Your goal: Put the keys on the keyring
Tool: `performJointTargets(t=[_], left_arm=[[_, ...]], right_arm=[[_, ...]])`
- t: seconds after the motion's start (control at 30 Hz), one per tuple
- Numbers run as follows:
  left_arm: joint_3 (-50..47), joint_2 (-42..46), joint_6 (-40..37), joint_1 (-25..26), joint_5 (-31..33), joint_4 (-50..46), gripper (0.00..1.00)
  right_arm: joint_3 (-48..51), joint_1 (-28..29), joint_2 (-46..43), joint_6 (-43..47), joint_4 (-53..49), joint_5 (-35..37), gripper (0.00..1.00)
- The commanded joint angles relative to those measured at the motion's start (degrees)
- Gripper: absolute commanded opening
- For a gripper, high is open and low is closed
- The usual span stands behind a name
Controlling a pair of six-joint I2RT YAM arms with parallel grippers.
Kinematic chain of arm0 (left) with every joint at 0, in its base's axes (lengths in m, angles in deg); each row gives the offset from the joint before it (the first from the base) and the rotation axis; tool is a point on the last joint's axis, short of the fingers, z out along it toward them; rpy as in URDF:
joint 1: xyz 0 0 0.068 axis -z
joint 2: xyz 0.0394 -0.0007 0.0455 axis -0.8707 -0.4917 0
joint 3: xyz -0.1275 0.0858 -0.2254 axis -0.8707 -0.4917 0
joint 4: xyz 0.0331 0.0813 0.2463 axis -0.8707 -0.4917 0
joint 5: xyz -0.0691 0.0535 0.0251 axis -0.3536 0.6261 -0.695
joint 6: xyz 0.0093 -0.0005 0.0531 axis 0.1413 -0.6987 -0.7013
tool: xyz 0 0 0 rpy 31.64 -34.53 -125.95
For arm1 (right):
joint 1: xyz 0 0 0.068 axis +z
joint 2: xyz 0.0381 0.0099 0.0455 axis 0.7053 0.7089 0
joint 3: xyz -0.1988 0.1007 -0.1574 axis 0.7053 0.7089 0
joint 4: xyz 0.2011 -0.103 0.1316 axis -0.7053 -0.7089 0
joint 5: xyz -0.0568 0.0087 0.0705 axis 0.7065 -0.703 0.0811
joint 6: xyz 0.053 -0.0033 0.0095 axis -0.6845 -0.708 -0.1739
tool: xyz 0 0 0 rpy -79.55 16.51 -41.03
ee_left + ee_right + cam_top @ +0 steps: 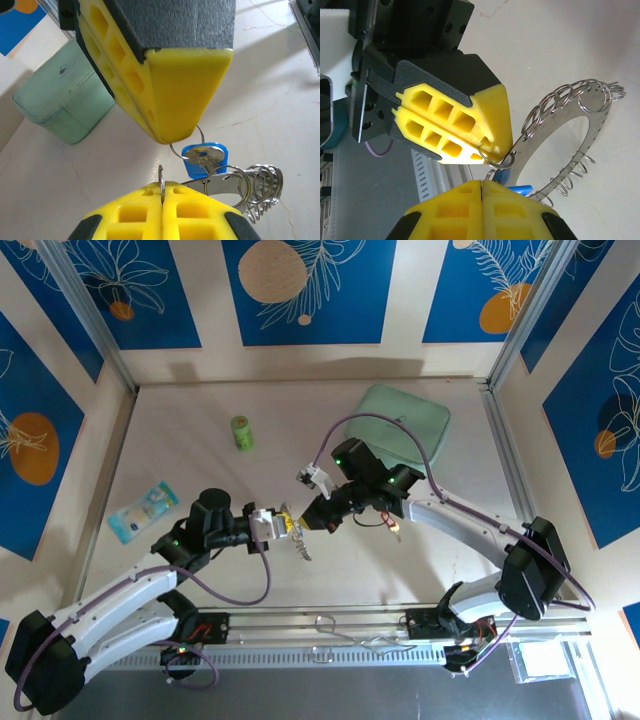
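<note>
- Two robot arms meet tip to tip a little nearer the near edge of the table (200, 570) than its middle, and lift the work off the surface between them.
- The left gripper (285, 525) has its yellow fingers pressed together on a thin wire loop at the end of the keyring (250, 185). This seems meant to steady the ring so that it cannot swing.
- The keyring hangs just beyond those fingers, a flat metal band fringed with small wire loops.
- The right gripper (314, 517) also has its fingers pressed together. They appear to pinch the small wire loop of the blue-tagged key (202, 156), bringing it right up against the keyring's end, probably to thread it on.
- The table is pale and faintly veined like stone, with a metal rail (330, 640) along its near edge.
- A pale green case (403, 420) lies towards the far right corner, a small green cylinder (240, 432) stands towards the far edge, and a blue packet (143, 508) lies by the left edge.
- Cream walls (300, 290) with blue leaf-patterned panels surround the table.
</note>
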Motion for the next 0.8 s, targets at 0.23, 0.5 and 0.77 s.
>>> performJointTargets(t=[0.23, 0.5, 0.77], left_arm=[[0.8, 0.0, -0.2, 0.5, -2.6, 1.7, 0.0], [0.8, 0.1, -0.4, 0.5, -2.9, 1.6, 0.0], [0.8, 0.2, -0.4, 0.5, -3.2, 1.7, 0.0]], right_arm=[[-2.0, 0.8, 0.8, -0.2, 1.7, -0.8, 0.0], [-2.4, 0.8, 1.6, -0.9, 1.7, 3.1, 0.0], [-2.9, 0.8, 2.6, -1.6, 0.9, 7.1, 0.0]])
